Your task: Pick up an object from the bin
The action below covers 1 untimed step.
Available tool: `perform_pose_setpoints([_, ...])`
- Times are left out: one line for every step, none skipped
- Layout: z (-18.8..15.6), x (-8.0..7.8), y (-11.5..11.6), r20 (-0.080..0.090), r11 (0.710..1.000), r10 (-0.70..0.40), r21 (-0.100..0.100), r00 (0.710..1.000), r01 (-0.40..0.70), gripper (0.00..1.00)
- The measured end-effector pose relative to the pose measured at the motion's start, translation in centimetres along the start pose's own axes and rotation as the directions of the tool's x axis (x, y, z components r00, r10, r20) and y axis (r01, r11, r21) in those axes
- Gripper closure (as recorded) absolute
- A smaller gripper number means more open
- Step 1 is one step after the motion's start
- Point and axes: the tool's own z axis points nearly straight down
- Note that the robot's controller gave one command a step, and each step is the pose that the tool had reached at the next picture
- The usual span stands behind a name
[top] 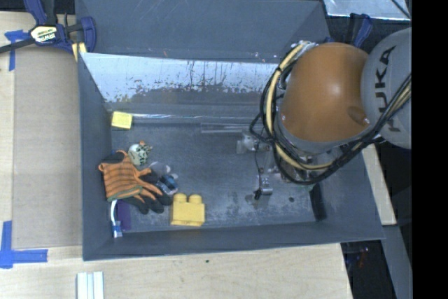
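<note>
My gripper point(263, 187) hangs low over bare bin floor, right of the bin's middle, mostly hidden under the arm's orange cover. Nothing shows in it. The nearest loose thing is a yellow toy brick point(187, 210) near the front wall, well to the gripper's left. Further left lies an orange, black-striped work glove point(126, 178) with dark fingertips spread toward the brick.
A small pale figure head point(140, 153) rests just above the striped glove. A small yellow cube point(121, 120) lies near the back left. A purple pen-like stick point(117, 218) lies in the front left corner. The arm and its cables cover the bin's right side.
</note>
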Motion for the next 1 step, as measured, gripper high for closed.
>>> perform_pose_setpoints([-0.25, -0.15, -0.01, 0.006, 1.0, 0.001, 0.0, 1.0, -0.001, 0.0])
